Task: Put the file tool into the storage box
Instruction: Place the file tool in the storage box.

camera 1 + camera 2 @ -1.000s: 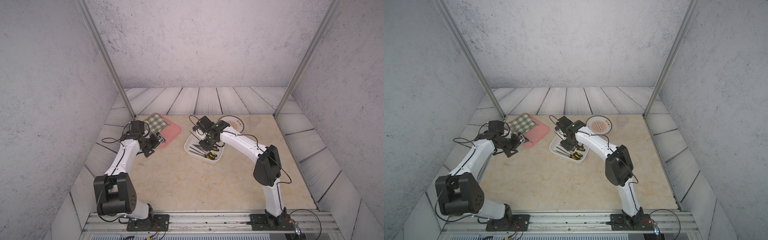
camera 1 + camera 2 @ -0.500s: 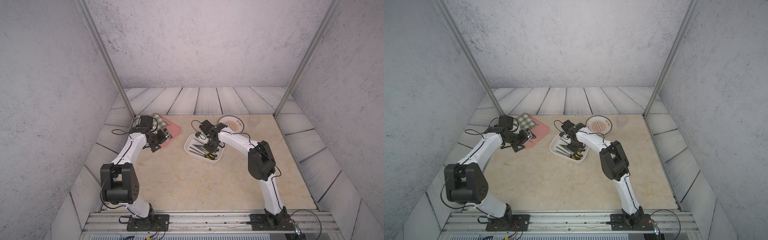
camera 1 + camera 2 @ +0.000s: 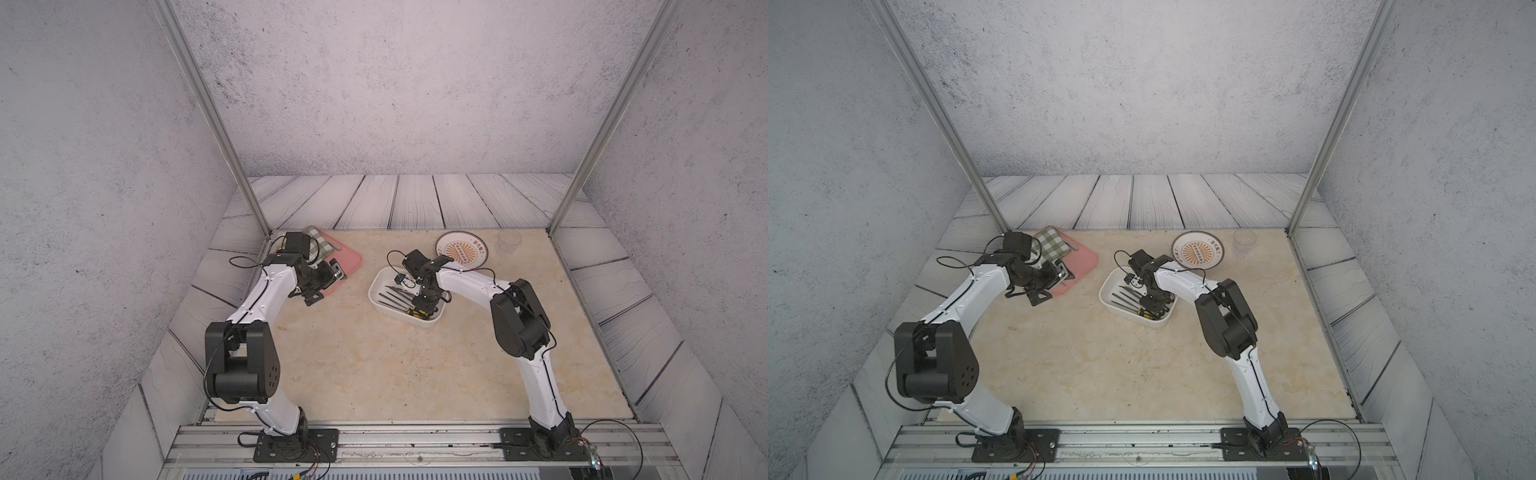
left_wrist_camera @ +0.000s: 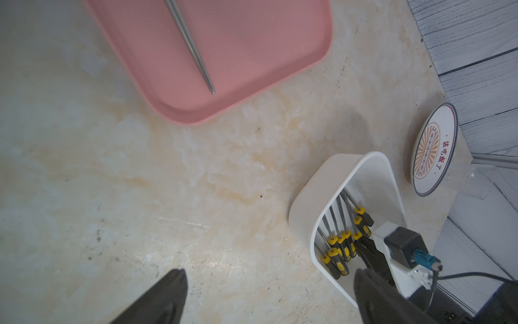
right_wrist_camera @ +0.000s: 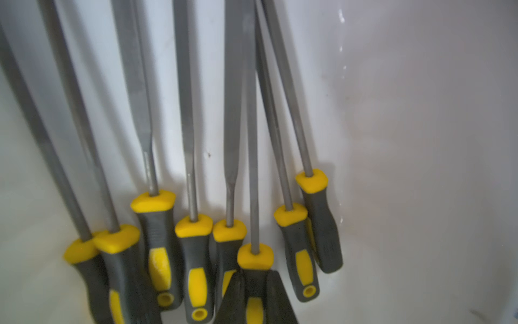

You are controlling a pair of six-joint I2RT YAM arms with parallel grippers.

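Observation:
The white storage box (image 3: 376, 286) (image 3: 1106, 291) sits mid-table with several yellow-and-grey-handled files lying in it. My right gripper (image 5: 255, 275) (image 3: 424, 309) reaches down into the box's near end. It is shut on the handle of one file tool (image 5: 253, 140), whose shaft lies across the others. My left gripper (image 4: 270, 273) (image 3: 328, 276) hangs open over bare table beside the pink tray (image 4: 252, 56), holding nothing. A grey tapered metal shaft (image 4: 193, 47) lies on that tray, its handle end out of view.
A green checked cloth (image 3: 318, 243) lies on the tray's far end. An orange-patterned plate (image 3: 461, 249) and a clear cup (image 3: 509, 243) stand at the back right. Metal frame posts rise at both back corners of the table.
The left arm has swung right, to the pink tray's near edge. The right arm has folded in and its gripper has sunk into the box's near end.

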